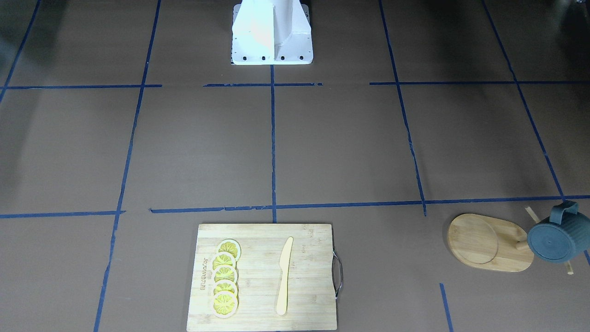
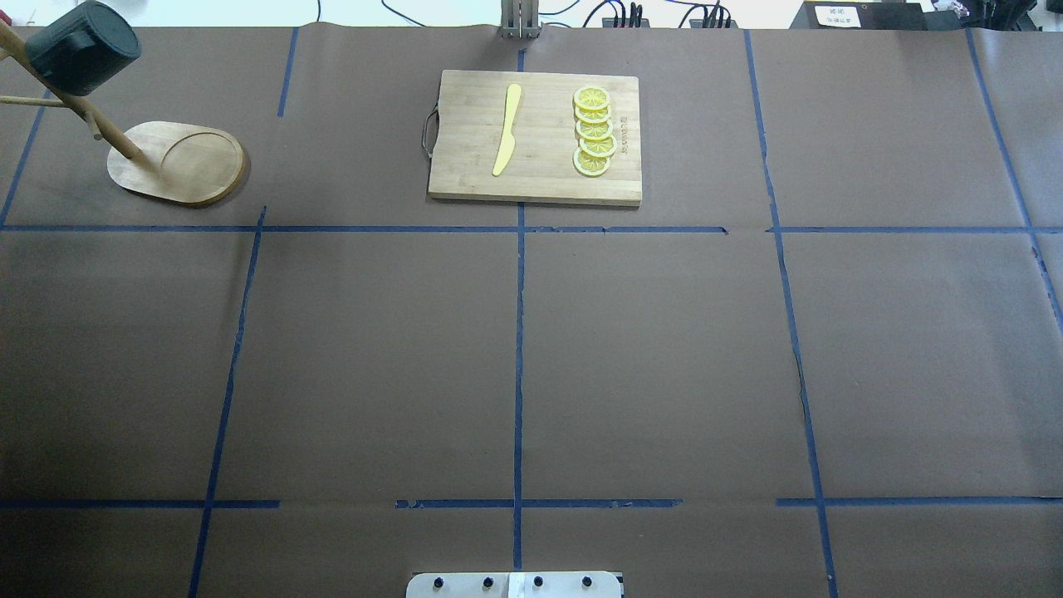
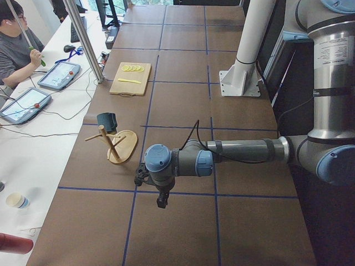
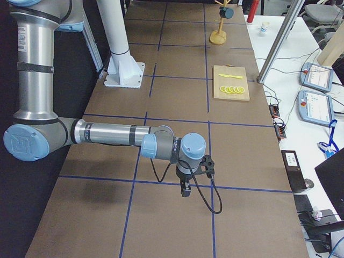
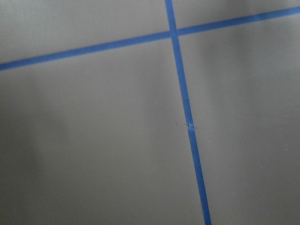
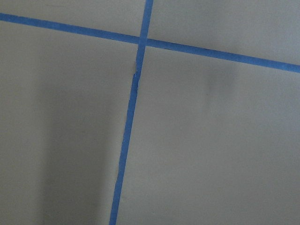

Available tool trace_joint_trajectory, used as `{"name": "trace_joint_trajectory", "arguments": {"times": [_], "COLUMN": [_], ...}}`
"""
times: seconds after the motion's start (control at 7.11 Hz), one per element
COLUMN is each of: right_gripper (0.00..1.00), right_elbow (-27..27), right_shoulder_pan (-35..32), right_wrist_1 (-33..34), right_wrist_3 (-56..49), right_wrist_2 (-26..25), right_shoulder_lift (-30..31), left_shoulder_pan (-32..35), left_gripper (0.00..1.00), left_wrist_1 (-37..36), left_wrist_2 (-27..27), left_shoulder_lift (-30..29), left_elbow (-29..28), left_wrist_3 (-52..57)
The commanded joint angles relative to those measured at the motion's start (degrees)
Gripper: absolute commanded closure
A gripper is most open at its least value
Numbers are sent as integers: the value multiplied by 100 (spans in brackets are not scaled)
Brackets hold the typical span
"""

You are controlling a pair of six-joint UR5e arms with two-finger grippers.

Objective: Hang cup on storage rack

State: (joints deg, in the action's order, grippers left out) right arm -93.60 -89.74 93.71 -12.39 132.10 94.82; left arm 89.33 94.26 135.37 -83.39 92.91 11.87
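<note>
The dark teal-grey ribbed cup (image 1: 555, 237) hangs by its handle on an upper peg of the light wooden storage rack (image 1: 484, 240), clear of the table. In the overhead view the cup (image 2: 80, 46) and the rack (image 2: 178, 162) are at the far left corner. My left gripper (image 3: 161, 200) shows only in the exterior left view, low over the table and well away from the rack (image 3: 123, 147); I cannot tell its state. My right gripper (image 4: 185, 191) shows only in the exterior right view, far from the cup (image 4: 228, 12); I cannot tell its state. Both wrist views show only brown table with blue tape.
A bamboo cutting board (image 2: 465, 174) with a metal handle carries several lemon slices (image 2: 594, 133) and a yellow knife (image 2: 507, 129) at the far middle. The white robot pedestal (image 1: 272, 32) stands at the near edge. An operator (image 3: 16, 50) sits at a side desk.
</note>
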Motion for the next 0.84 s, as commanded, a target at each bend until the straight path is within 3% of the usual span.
{"name": "trace_joint_trajectory", "arguments": {"times": [0.0,0.7], "right_gripper": [0,0], "right_elbow": [-9,-9], "right_shoulder_pan": [0,9], "right_wrist_1": [-2,-2], "right_wrist_3": [0,18], "right_wrist_2": [9,9], "right_shoulder_lift": [-7,-25], "left_shoulder_pan": [-3,-3], "left_gripper": [0,0], "left_wrist_1": [172,146], "left_wrist_2": [-429,-441], "left_shoulder_lift": [-54,-11], "left_elbow": [-9,43], "left_wrist_3": [8,-1]}}
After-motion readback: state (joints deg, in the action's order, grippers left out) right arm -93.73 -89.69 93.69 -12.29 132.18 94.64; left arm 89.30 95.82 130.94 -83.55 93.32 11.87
